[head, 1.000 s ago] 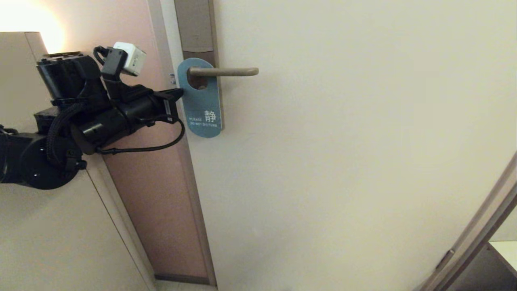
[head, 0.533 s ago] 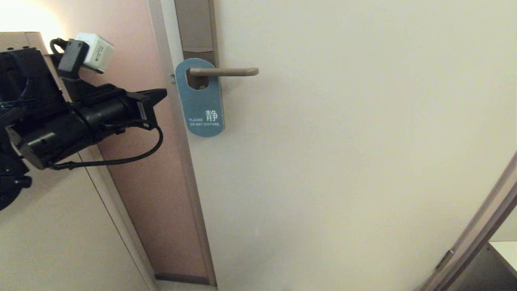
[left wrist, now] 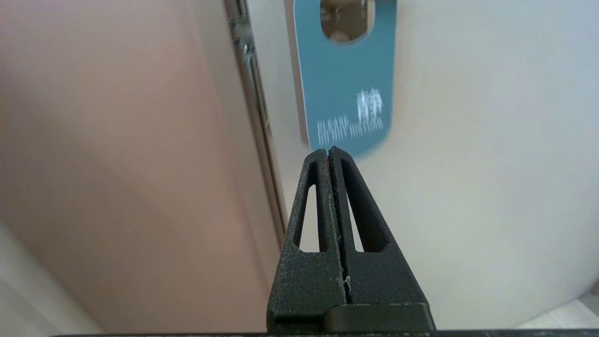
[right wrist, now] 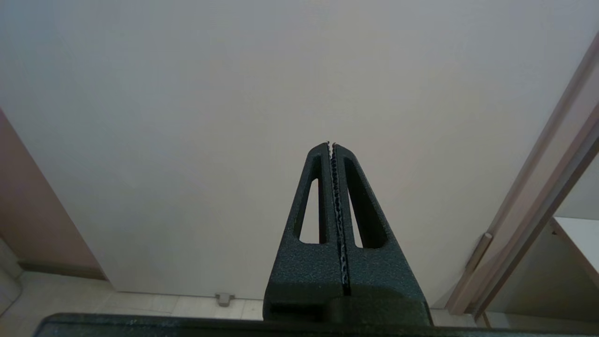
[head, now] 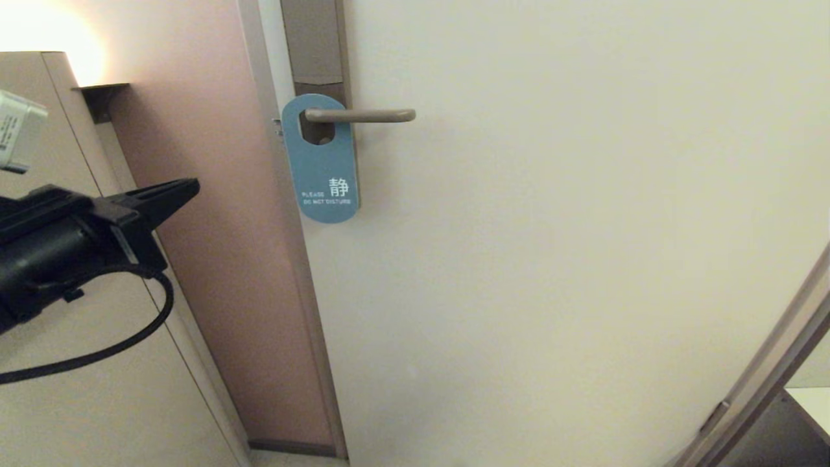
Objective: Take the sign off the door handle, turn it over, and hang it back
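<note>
The sign hangs by its hole on the door handle, teal-blue side out with white "PLEASE DO NOT DISTURB". The handle is a bronze-grey lever on a brown backplate. My left gripper is shut and empty, well to the left of the sign and a little below the handle. In the left wrist view its tips point toward the sign's lower end, apart from it. My right gripper is shut and empty, facing the bare lower door; it does not show in the head view.
The cream door fills most of the view. A pink-brown wall strip and door frame stand left of it. A beige cabinet is at the far left. A second frame edge runs at the lower right.
My left gripper has drawn back from the sign's left edge, staying at about the same height. The sign stays hung on the handle and has settled slightly.
</note>
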Available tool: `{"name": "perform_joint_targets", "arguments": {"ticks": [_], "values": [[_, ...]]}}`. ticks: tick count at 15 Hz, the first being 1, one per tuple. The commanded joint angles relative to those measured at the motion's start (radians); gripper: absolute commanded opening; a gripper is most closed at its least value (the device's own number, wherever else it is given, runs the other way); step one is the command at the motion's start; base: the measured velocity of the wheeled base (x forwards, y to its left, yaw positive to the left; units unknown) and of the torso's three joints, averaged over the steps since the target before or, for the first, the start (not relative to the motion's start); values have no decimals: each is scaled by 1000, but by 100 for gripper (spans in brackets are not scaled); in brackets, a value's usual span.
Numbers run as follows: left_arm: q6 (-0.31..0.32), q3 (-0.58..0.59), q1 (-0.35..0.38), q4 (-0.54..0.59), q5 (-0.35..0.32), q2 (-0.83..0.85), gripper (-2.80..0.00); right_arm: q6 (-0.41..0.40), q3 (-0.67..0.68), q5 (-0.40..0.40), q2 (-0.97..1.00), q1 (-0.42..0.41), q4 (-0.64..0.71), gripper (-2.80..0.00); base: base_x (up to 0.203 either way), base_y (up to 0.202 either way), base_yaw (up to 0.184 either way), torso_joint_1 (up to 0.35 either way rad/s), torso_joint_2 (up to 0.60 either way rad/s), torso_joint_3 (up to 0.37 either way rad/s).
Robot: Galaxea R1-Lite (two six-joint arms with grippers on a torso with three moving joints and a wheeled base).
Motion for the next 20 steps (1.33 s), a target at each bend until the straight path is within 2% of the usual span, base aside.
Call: {"name": "perform_joint_targets", "arguments": {"ticks": [1,7,11,16,20], "values": [[0,57,2,-3,4,-105,-280,0,0,0,1,0,0,-280,0,0,0,0,0,0],[0,204,3,116,42,-334,-280,0,0,0,1,0,0,-280,0,0,0,0,0,0],[3,326,76,122,31,-447,-280,0,0,0,1,0,0,-280,0,0,0,0,0,0],[2,503,185,125,-16,-604,-280,0,0,0,1,0,0,-280,0,0,0,0,0,0],[1,621,234,129,-94,-733,-280,0,0,0,1,0,0,-280,0,0,0,0,0,0]]}}
